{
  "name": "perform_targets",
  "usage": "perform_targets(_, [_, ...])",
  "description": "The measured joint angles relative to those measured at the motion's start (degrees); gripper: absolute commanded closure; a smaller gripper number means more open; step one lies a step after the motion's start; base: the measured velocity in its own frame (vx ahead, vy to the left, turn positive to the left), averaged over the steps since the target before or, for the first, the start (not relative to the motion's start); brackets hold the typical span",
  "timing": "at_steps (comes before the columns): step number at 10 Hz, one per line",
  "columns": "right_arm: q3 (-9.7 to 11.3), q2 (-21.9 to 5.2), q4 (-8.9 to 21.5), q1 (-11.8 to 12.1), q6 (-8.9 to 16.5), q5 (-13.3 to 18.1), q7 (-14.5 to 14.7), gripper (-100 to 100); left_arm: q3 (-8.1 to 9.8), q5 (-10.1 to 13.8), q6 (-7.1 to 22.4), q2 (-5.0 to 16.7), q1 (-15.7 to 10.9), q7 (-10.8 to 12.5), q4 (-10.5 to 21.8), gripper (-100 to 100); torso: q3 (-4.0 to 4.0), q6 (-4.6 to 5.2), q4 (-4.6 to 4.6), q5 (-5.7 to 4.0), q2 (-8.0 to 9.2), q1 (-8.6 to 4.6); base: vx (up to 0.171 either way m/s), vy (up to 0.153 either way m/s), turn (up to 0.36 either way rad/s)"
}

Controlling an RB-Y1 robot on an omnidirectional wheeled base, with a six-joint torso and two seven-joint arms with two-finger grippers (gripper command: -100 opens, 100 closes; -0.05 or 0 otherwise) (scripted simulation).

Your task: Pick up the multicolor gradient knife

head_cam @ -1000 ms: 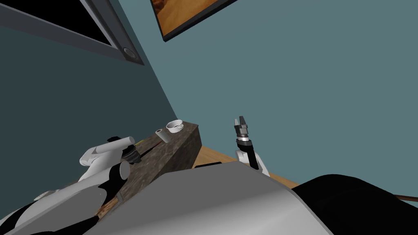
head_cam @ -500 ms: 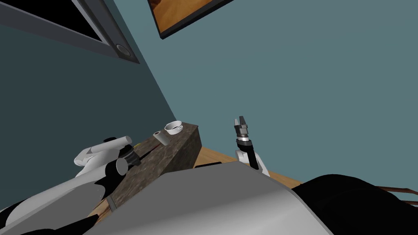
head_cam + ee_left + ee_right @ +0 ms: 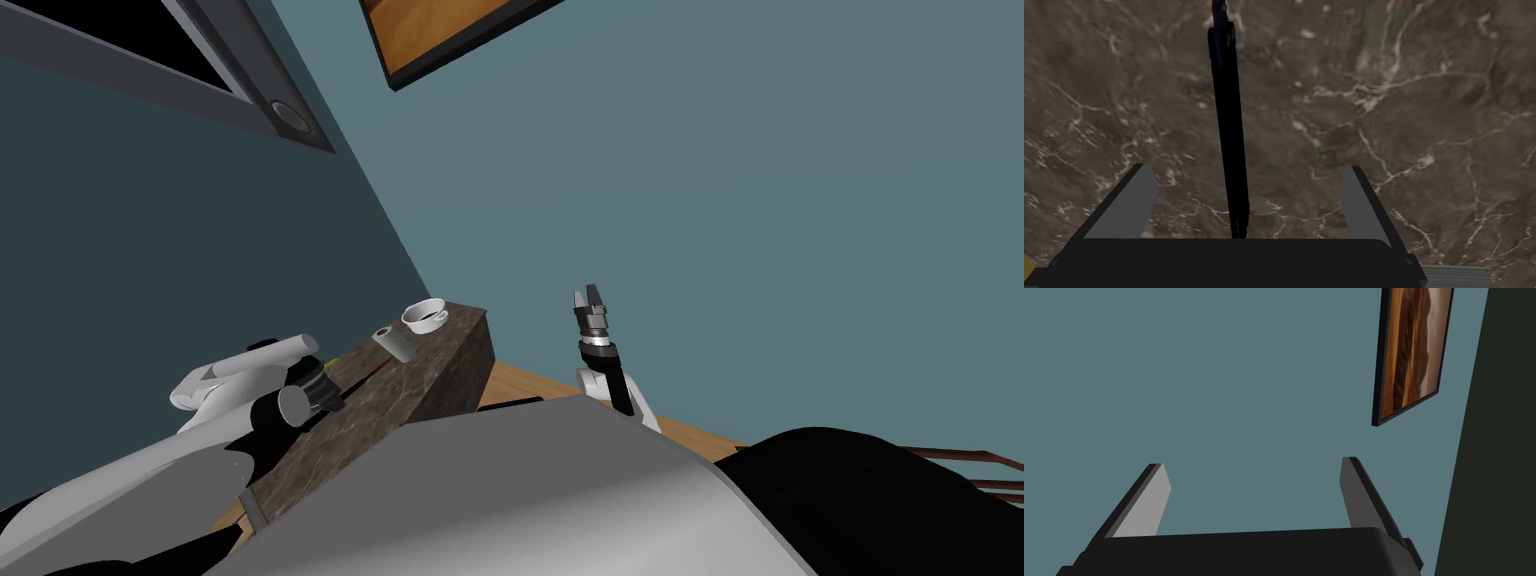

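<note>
One knife (image 3: 1229, 125), marbled counter (image 3: 1414, 60), teal wall (image 3: 720, 200)

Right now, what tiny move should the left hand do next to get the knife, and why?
Probably close the left gripper. Its fingers stand open on either side of the dark knife, which lies on the brown veined counter, untouched. It may need easing down first.

One dark knife (image 3: 1229, 125) on the tabletop (image 3: 400, 395), one white cup (image 3: 426, 316), one small grey cylinder (image 3: 392, 342), one yellow object: at least four things.
</note>
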Motion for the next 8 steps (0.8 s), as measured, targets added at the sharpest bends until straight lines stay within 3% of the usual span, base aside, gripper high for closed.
perform_targets(3, [0.0, 0.0, 0.0, 0.0, 0.0, 0.0, 0.0, 0, 0.18, -0.1, 1.3, 1.5, -1.6, 0.0, 3.9, -100, 0.04, 0.00, 0.01, -0.02, 0.07, -0.09, 0.021, 0.039, -0.017])
perform_targets(4, [0.0, 0.0, 0.0, 0.0, 0.0, 0.0, 0.0, 0, 0.17, -0.2, 1.3, 1.5, -1.6, 0.0, 4.2, 0, 0.06, -0.01, 0.02, -0.02, 0.11, -0.18, 0.000, 0.000, 0.000])
perform_targets(5, [0.0, 0.0, 0.0, 0.0, 0.0, 0.0, 0.0, 0, 0.17, -0.2, 1.3, 1.5, -1.6, 0.0, 4.2, -100, 0.08, -0.01, 0.03, -0.05, 0.15, -0.25, 0.007, 0.013, 0.038])
perform_targets(8, [0.0, 0.0, 0.0, 0.0, 0.0, 0.0, 0.0, 0, 0.00, 0.3, -0.1, -0.4, -0.2, 0.3, 3.1, -100, 0.08, -0.01, 0.03, -0.05, 0.14, -0.25, 0.009, 0.007, 0.017])
